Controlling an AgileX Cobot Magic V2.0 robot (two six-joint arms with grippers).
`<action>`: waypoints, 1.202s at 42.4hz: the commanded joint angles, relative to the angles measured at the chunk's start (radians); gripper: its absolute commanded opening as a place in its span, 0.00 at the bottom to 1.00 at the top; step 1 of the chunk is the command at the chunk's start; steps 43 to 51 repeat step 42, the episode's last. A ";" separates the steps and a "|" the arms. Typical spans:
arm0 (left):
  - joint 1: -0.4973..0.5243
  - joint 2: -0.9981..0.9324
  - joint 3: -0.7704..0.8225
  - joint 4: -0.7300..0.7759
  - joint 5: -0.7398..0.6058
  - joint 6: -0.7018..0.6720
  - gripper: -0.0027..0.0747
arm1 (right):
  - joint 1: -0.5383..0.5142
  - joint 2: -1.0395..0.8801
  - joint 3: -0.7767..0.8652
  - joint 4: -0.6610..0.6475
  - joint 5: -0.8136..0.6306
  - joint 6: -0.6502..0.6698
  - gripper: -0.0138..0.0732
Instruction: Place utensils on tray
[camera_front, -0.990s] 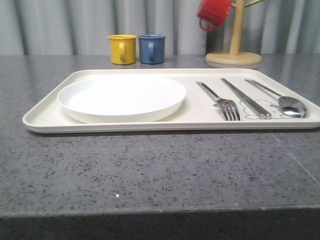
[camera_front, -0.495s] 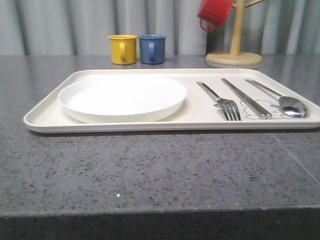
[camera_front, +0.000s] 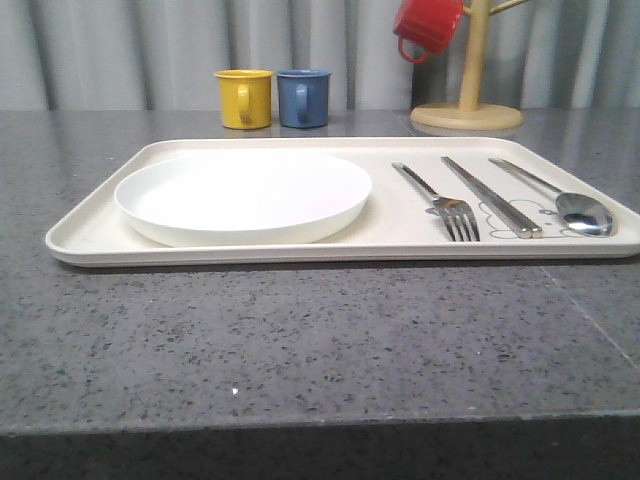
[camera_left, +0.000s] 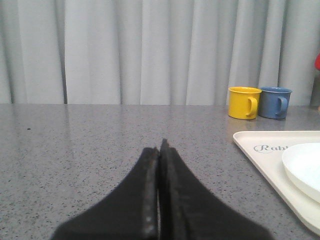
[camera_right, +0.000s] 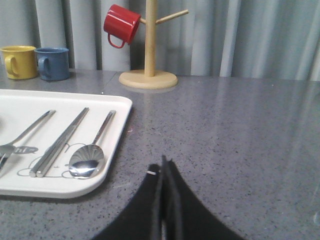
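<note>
The left gripper (camera_left: 159, 150) sits low over the bare grey table (camera_left: 100, 135), its two dark fingers pressed together with nothing between them. The right gripper (camera_right: 162, 167) is the same, fingers together and empty, at the bottom centre of its own wrist picture, just off the near corner of the tray (camera_right: 75, 189).

In the front view the tray (camera_front: 90, 240) fills the middle of the frame. A round white plate (camera_front: 243, 195) lies on its left half. On the right half lie the three utensils, side by side and apart from each other: the fork (camera_front: 440, 200), the flat bar-like piece (camera_front: 490, 195) and the spoon (camera_front: 560, 198) nearest the right edge. Nothing stands between either gripper and the tray.

Along the upper part of the frame a yellow mug (camera_front: 244, 98) and a blue mug (camera_front: 303, 97) stand touching behind the tray, and at upper right a red mug (camera_front: 428, 27) hangs on a wooden mug tree (camera_front: 468, 112).

Compared with a second ago, everything lies where it was; only the view has wobbled very slightly.
</note>
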 joint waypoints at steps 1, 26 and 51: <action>-0.005 -0.019 0.013 -0.001 -0.077 0.001 0.01 | -0.003 -0.015 -0.001 -0.063 -0.119 0.103 0.08; -0.005 -0.019 0.013 -0.001 -0.077 0.001 0.01 | -0.003 -0.015 -0.001 -0.062 -0.138 0.116 0.08; -0.005 -0.019 0.013 -0.001 -0.077 0.001 0.01 | -0.003 -0.015 -0.001 -0.062 -0.138 0.116 0.08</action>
